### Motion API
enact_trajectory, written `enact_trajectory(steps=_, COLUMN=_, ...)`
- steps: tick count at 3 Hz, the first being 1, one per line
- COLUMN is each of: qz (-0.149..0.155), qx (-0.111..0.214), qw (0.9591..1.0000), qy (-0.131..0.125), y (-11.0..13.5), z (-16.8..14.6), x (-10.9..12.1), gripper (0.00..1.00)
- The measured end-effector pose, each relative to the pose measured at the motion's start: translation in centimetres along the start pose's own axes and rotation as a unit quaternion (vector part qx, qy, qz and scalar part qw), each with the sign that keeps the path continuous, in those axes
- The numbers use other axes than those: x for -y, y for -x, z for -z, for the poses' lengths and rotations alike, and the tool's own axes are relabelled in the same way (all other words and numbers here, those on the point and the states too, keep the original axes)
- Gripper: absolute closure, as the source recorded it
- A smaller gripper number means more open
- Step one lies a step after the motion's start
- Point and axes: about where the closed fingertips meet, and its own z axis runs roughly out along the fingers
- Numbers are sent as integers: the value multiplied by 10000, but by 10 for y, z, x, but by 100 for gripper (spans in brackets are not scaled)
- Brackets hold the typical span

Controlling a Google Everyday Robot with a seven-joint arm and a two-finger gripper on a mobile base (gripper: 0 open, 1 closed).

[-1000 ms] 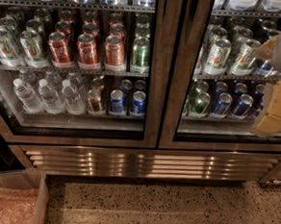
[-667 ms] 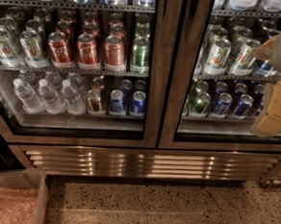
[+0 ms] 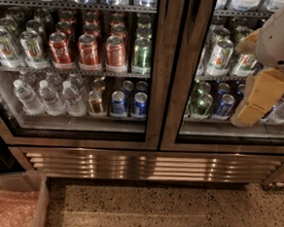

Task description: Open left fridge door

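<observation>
1. Speckled stone floor (image 3: pixel 174 215) runs in front of a drinks fridge with two glass doors and a ribbed metal grille (image 3: pixel 148 164) along its base; a clear bin (image 3: pixel 9 204) sits at the lower left
2. The left fridge door (image 3: pixel 81 72) fills the left and middle of the view, with red cans (image 3: pixel 90 51) and water bottles (image 3: pixel 48 96) showing through its glass
3. It is shut, its metal frame lying flush against the frame of the right door (image 3: pixel 228 136) at the centre
4. The gripper (image 3: pixel 240 83) hangs at the far right, in front of the right door's glass and well apart from the left door; its tan fingers (image 3: pixel 260 99) stand apart with nothing between them
5. By my reading the task has hardly begun: nothing has been gripped, and the reach across, the hold and the pull are all left
6. Compared with a second ago the arm has moved further into view from the right; doors and cans sit exactly as they did
</observation>
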Motion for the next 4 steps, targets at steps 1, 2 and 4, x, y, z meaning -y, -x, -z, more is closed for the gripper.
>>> enact_trajectory(steps=1, qz=299, qx=655, qw=9972, qy=222, y=50, z=-9, x=1, gripper=0)
enact_trajectory(steps=2, qz=303, qx=726, qw=9966, qy=250, y=55, z=-9, x=-1, gripper=0)
enact_trajectory(steps=4, qz=32, qx=944, qw=9955, qy=57, y=63, z=-16, x=26, gripper=0)
